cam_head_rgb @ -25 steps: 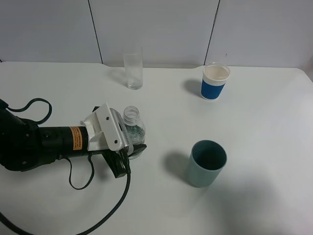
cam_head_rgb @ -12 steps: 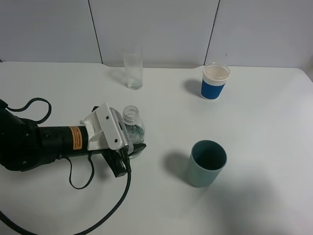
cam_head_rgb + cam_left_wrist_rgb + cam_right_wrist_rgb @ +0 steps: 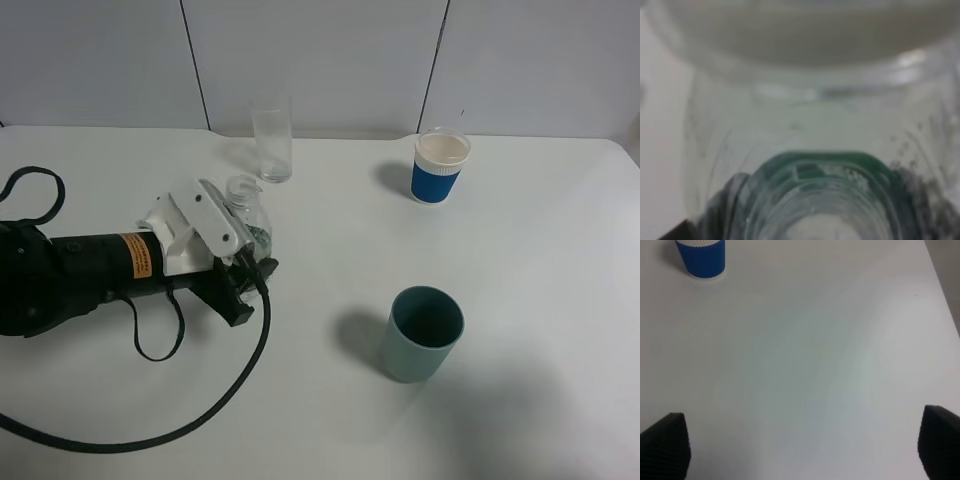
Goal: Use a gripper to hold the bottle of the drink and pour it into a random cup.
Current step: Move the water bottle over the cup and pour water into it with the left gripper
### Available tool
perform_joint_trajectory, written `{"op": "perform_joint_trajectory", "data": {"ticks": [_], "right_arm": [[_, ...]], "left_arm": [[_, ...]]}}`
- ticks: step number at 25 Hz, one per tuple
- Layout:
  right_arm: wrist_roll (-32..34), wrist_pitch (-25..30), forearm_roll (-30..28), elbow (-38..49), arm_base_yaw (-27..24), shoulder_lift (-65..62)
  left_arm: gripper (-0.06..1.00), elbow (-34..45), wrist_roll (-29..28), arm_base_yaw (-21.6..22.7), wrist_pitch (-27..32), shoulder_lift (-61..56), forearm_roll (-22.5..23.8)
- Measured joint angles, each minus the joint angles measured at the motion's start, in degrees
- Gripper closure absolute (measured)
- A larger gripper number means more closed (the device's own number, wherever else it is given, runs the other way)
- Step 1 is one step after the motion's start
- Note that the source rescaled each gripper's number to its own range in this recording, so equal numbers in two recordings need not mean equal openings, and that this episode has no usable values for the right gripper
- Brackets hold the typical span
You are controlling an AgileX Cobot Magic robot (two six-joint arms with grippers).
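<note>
The left hand [image 3: 238,252] is clamped on the bottle [image 3: 246,208], which sits left of centre on the desk [image 3: 545,300], just near and left of the tall glass [image 3: 271,138]. I cannot tell whether the bottle's base is clear of the desk. The right hand [image 3: 805,450] is idle, its two dark fingertips wide apart over bare desk.

The step in hand looks like carrying the bottle to the glass for the pour. The neck has no cap, so the bottle should stay close to upright until its mouth is over the rim. The glass is narrow and straight-sided, so it gives little room for error. The mouth should come right above the opening before tilting, and the tilt should be slow so the stream stays thin. The hand and its jaw plates should stay off the glass, since a tall, slim tumbler is likely to tip if nudged. The trailing black cable [image 3: 256,362] needs slack as the arm reaches farther.

The bottle is thin clear plastic, ribbed, with a dark green label. In the left wrist view it is only a blurred close-up. It probably gives under pressure, so a harder squeeze could push liquid out. The glass is smooth, hard and transparent. The teal cup [image 3: 423,333], near and right of centre, looks matte and slightly tapered. The blue cup [image 3: 441,166], far right, has a white rim. The desk is plain, smooth white.
</note>
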Motion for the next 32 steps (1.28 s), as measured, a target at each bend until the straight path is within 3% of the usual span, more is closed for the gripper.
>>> {"op": "perform_joint_trajectory", "data": {"ticks": [4,8,11,13,19,23,32], "right_arm": [[0.00,0.00,0.00,0.00,0.00,0.00],[0.00,0.00,0.00,0.00,0.00,0.00],[0.00,0.00,0.00,0.00,0.00,0.00],[0.00,0.00,0.00,0.00,0.00,0.00],[0.00,0.00,0.00,0.00,0.00,0.00],[0.00,0.00,0.00,0.00,0.00,0.00],[0.00,0.00,0.00,0.00,0.00,0.00]], "left_arm": [[0.94,0.03,-0.10,0.00,1.77,-2.78,-7.69],[0.94,0.03,-0.10,0.00,2.88,-4.32,-18.35],[0.94,-1.70,-0.15,0.00,6.62,-4.99,-25.85],[0.94,-3.80,-0.04,0.00,10.94,-5.49,-27.81],[0.94,-12.75,0.04,1.96,23.85,-6.03,-28.28],[0.94,-17.77,-0.06,4.16,29.76,-6.03,-26.00],[0.94,-22.70,-0.23,10.29,32.37,-6.03,-19.37]]}}
